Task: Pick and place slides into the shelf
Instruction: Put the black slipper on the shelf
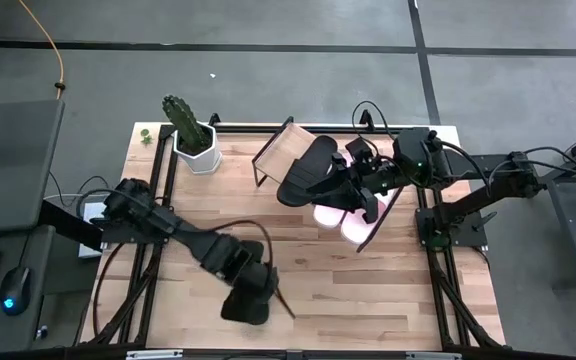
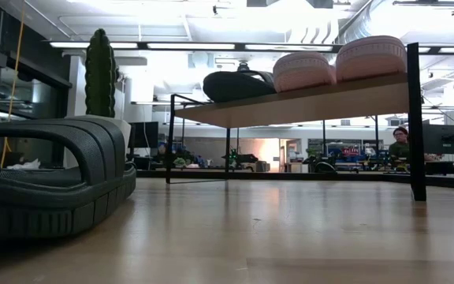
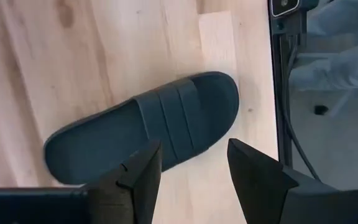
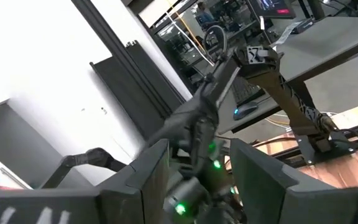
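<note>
Ribbed black slide (image 3: 143, 132) (matte, seemingly rubbery) lies under the open left gripper (image 3: 192, 163).

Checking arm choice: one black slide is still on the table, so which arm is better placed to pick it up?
Left. The left gripper hangs open right over the black slide, while the right gripper is over at the shelf.

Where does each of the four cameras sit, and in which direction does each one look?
High view: above the table, looking straight down; shows both arms, the shelf, the left gripper and the right gripper.
Low view: at table-top height, looking level across; no arm shows, only the black slide on the table, the cactus and the shelf with its footwear.
Left wrist view: on the left arm, looking down past its open fingers.
Right wrist view: on the right arm, looking toward the room past its fingers.
Shared: low and left wrist views both show that black slide.
</note>
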{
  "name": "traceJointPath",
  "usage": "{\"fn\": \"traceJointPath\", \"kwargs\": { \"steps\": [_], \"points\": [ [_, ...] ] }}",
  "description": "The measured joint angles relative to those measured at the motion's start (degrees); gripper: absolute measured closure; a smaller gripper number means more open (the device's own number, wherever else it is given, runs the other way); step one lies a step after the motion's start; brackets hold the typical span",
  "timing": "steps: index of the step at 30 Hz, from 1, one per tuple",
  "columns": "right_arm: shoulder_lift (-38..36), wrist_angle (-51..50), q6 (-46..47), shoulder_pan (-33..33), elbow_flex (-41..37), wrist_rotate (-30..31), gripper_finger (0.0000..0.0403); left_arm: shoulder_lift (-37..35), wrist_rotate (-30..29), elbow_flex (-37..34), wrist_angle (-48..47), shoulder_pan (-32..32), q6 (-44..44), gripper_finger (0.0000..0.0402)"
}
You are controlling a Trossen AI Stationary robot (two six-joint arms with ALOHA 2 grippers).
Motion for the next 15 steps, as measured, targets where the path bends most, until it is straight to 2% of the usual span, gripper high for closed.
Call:
{"fn": "traceJointPath", "kwargs": {
  "steps": [8, 15],
  "points": [
    [-0.02, -0.67, -0.86, -0.02, 0.05, 0.28, 0.0242, -3.17, 11.08, -8.79, 6.42, 3.82, 2.91, 0.0229],
    [-0.02, -0.96, -0.9, -0.03, 0.07, 1.8, 0.0242, -9.71, 13.34, -18.36, 13.38, 6.06, 3.13, 0.0229]
  ]
}}
